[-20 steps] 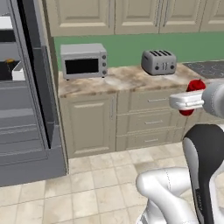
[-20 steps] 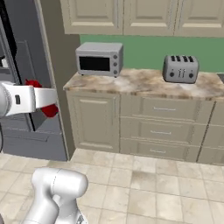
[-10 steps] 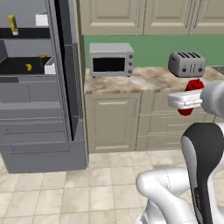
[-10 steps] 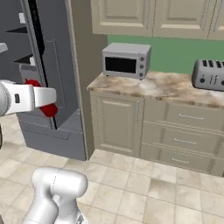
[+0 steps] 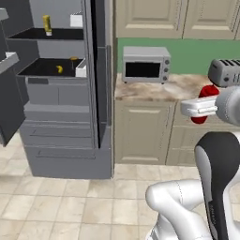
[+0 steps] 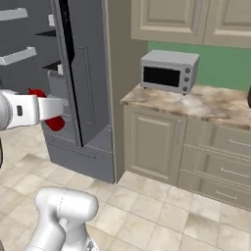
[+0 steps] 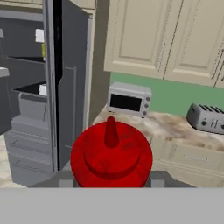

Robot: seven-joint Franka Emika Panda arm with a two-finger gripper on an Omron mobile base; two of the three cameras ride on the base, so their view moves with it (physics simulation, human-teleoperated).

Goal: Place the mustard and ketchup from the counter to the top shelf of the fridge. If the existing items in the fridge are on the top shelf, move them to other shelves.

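My gripper (image 5: 202, 107) is shut on the ketchup (image 5: 206, 91), a small red squeeze bottle, held in the air in front of the counter (image 5: 159, 91). In the hand view the ketchup (image 7: 111, 153) sits low in the middle, its nozzle pointing up. The same bottle (image 6: 55, 122) shows at the left in the right base view. The fridge (image 5: 65, 140) stands open well to the left. The mustard (image 5: 47, 24), a yellow bottle, stands on the top shelf (image 5: 33, 35). A banana (image 5: 59, 69) lies one shelf lower, with a small orange-topped thing (image 5: 74, 59) behind it.
The fridge's open doors (image 5: 97, 70) jut out between me and the shelves, and a white bin (image 5: 9, 58) hangs on the left door. A microwave (image 5: 145, 64) and a toaster (image 5: 225, 72) stand on the counter. Tiled floor (image 5: 70, 206) lies in front.
The whole picture has slid right in both base views, so the cameras have moved toward the fridge, and its shelves now show. The gripper keeps hold of the ketchup, unchanged.
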